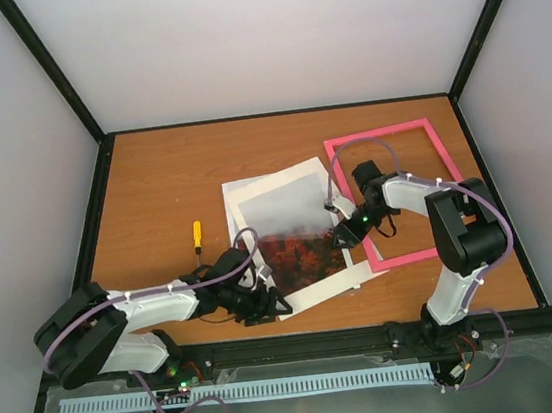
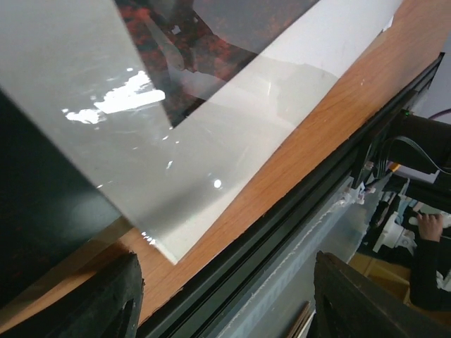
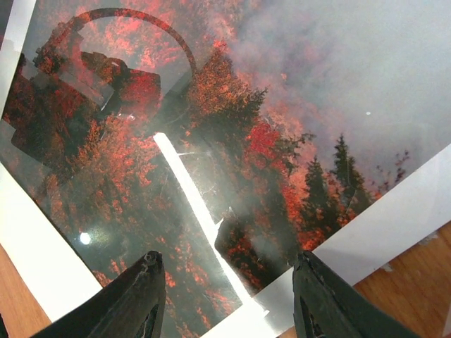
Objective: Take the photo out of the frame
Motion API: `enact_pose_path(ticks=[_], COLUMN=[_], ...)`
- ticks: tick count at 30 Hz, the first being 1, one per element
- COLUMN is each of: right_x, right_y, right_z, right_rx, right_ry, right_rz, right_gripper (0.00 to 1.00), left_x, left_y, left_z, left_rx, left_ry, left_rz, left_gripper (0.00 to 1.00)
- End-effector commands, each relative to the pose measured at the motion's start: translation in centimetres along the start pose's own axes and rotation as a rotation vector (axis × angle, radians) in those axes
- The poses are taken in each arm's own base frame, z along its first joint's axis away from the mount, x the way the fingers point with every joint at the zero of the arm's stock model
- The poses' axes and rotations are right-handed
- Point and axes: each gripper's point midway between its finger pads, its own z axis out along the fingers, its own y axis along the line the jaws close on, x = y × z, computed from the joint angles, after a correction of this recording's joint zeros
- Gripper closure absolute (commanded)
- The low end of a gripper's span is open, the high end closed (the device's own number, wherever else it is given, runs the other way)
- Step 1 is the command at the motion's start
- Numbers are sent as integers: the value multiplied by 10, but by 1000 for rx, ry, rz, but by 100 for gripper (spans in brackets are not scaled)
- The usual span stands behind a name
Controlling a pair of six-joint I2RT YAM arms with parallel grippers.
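left arm stretched low along the near edge, left gripper (image 1: 266, 306) spread, holding nothing | photo (image 1: 294, 229) flat mid-table | right arm folded, right gripper (image 1: 348, 233) parted, empty, above photo's right edge | frame (image 1: 378, 132) flat, right of photo

A brown wood-grain counter (image 1: 152, 181) forms the floor of a box-like cell. A plain pale back wall (image 1: 275, 35) rises behind it, and pale side walls (image 1: 16, 218) close it in on the left and right. Black posts (image 1: 52, 73) run up the two rear corners, leaning outward in the top view. A black rail (image 1: 323, 342) borders the counter's near edge. Just in front of it a white slotted strip (image 1: 278, 388) lies on a dull grey metal sheet (image 1: 550, 384). The light is soft and even, and shadows are faint.
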Motion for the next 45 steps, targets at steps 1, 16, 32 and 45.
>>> enact_pose_path(ticks=[1,16,32,45], right_x=[9,12,11,2], right_y=[0,0,0,3], right_z=[7,12,11,0], right_rx=[-13,-28,-28,-2], right_ry=[44,62,60,24], right_rz=[20,38,36,13], right_gripper=[52,52,52,52], left_x=[-4,-52,-120,-201], left_y=[-6,-66,-30,-37], left_z=[7,-19,-40,-72], left_rx=[10,81,-3,-22], left_ry=[7,-225,-413,-618], left_rz=[41,205,48,76], left_gripper=[33,33,37,70])
